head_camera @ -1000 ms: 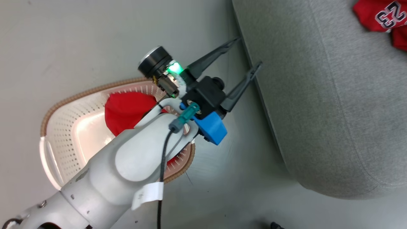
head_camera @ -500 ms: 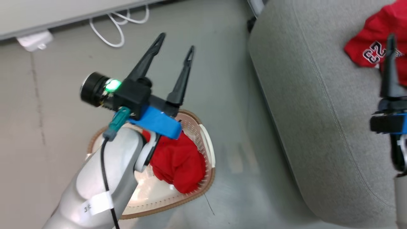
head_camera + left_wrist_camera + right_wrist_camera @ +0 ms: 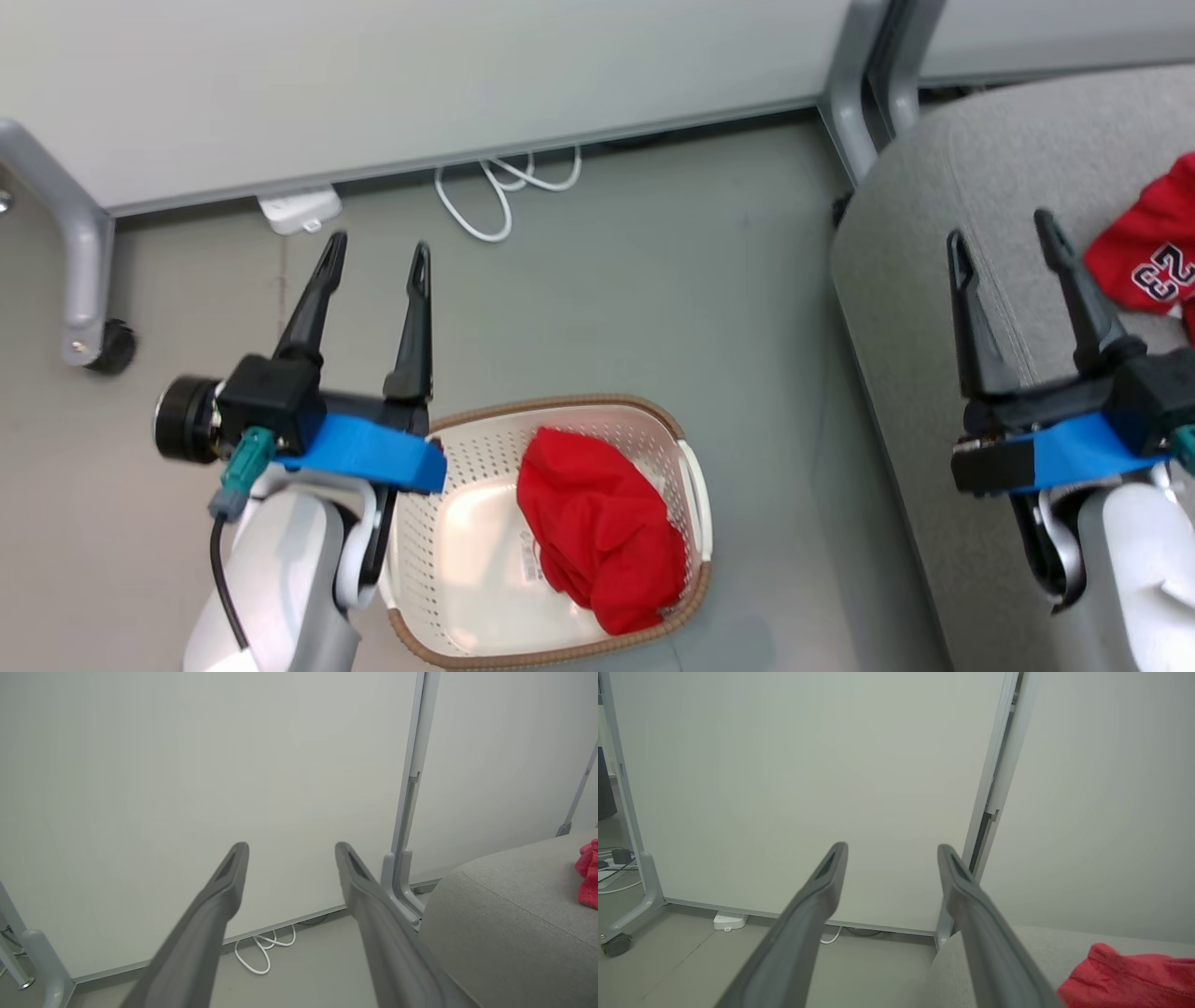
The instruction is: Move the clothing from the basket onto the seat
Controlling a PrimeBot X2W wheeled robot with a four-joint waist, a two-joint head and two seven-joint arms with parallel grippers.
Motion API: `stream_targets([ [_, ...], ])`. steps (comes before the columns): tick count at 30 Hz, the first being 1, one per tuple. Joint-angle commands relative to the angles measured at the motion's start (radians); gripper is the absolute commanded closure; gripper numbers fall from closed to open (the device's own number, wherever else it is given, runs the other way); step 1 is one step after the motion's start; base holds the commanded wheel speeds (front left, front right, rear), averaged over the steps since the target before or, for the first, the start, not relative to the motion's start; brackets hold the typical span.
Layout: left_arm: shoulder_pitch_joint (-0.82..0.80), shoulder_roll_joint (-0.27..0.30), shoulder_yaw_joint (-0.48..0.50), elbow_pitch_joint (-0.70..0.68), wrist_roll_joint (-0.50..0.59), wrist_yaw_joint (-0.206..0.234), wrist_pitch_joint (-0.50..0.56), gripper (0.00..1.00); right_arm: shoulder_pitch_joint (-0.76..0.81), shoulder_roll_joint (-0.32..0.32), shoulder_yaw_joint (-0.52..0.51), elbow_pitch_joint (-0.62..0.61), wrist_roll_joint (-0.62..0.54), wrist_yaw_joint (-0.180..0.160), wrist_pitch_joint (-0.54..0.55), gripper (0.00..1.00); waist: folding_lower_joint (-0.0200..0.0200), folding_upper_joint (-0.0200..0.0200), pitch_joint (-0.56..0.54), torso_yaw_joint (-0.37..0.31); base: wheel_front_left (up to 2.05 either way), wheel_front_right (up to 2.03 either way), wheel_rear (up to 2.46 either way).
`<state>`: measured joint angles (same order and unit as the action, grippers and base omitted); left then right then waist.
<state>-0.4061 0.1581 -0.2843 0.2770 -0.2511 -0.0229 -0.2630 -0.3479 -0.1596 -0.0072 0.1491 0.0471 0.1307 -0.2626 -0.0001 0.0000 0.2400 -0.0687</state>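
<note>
Grey floor (image 3: 653, 280) runs up to a pale partition panel (image 3: 373, 75) on a metal frame. A white cable (image 3: 504, 191) is looped at the panel's foot, with a small white power block (image 3: 299, 207) beside it. The left pincer (image 3: 377, 245) hangs above the floor, its two dark fingers spread apart with nothing between them and the tips aimed at the panel. Off to its left, a caster wheel (image 3: 112, 347) stands at the end of the frame. Just behind this pincer and to its right, the basket (image 3: 695, 485) sits on the floor, cream and perforated with a brown rim. A crumpled red garment (image 3: 597, 532) lies inside, bunched against the side farther from the left pincer and partly covering a label (image 3: 532, 560) on the base. The right pincer (image 3: 999, 228) is also spread wide and empty. It hangs over the edge of the grey seat (image 3: 915, 308), well apart from the basket. Just to the right of its fingers, a second red garment (image 3: 1144, 252) with white "23" lettering lies on the seat. I cannot tell whether the nearer finger touches it.
</note>
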Motion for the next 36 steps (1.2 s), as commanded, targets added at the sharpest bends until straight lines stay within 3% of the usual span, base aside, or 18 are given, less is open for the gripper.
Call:
stream_targets([
  [1,0.031,-0.01,0.023,-0.004,0.014,-0.01,-0.003,0.0,0.036,0.005,-0.006,0.006,0.009,0.0,-0.003,0.0,0.0001,0.0,-0.049,0.041,0.0,0.0,0.0],
  [15,0.226,-0.075,0.171,-0.008,0.094,-0.076,-0.003,0.0,0.222,0.046,-0.059,0.043,0.02,0.0,-0.003,0.0,0.0001,0.0,-0.175,0.098,0.0,0.0,0.0],
  [36,0.283,-0.106,0.22,0.004,0.131,-0.107,-0.003,0.0,0.29,0.082,-0.082,0.083,0.034,0.0,-0.003,0.0,0.0001,0.0,-0.21,0.109,0.0,0.0,0.0],
])
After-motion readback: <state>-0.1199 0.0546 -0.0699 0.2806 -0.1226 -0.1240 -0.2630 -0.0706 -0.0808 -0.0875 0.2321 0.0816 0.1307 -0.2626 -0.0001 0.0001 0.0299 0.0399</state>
